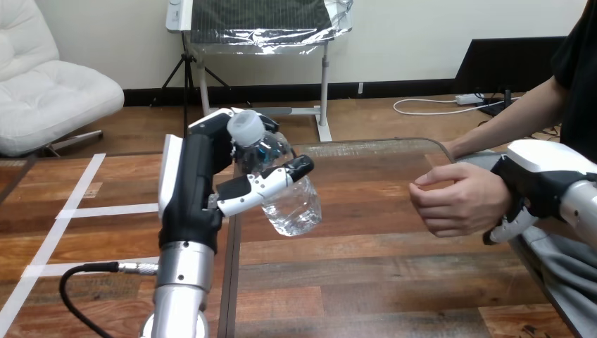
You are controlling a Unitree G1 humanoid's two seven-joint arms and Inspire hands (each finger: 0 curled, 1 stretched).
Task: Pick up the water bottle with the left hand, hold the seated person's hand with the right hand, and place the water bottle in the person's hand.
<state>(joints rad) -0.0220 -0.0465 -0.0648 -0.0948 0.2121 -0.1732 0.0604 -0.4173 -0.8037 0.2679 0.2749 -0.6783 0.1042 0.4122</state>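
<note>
A clear plastic water bottle (292, 204) with a white cap is held up in the air above the table's left part, tilted with its cap toward the upper left. My left hand (191, 184) is shut on it, thumb (262, 186) across its front and fingers behind its neck. At the right, the person's hand (457, 198) hovers over the table with its fingers curled in, holding nothing. My right hand (529, 186) sits over the person's wrist, with a finger (508, 227) curled under it. A wide gap separates the bottle from the person's hand.
The wooden table (366, 271) runs from its left edge, near my left forearm, to its right edge by the person. A black cable (84, 270) loops beside my left forearm at the lower left.
</note>
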